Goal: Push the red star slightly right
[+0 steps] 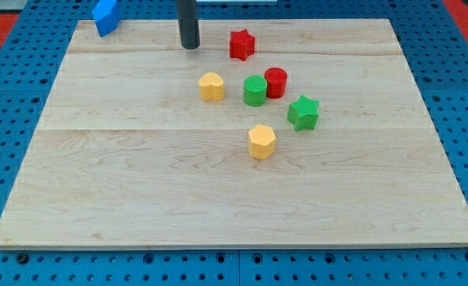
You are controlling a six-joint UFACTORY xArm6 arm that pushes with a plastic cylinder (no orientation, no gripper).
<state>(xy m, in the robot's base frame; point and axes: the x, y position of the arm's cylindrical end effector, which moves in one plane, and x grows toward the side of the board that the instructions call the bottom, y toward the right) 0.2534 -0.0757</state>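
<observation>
One red star (241,44) sits just right of my tip (190,47), apparently untouched, near the tabletop's (138,175) top edge; bare wood beyond. End effector is a plain rod, no jaws.

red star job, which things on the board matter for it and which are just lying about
Part of the job:
red star
my tip, to the star's left, apart from it

Just lying about:
blue block
yellow heart
green cylinder
red cylinder
green star
yellow hexagon

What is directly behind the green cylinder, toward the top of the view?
The red cylinder stands just behind the green cylinder, to its right, apparently touching it. The green one covers the red one's lower left side, so the contact itself cannot be seen. My tip is far away, left of the red star.
</observation>
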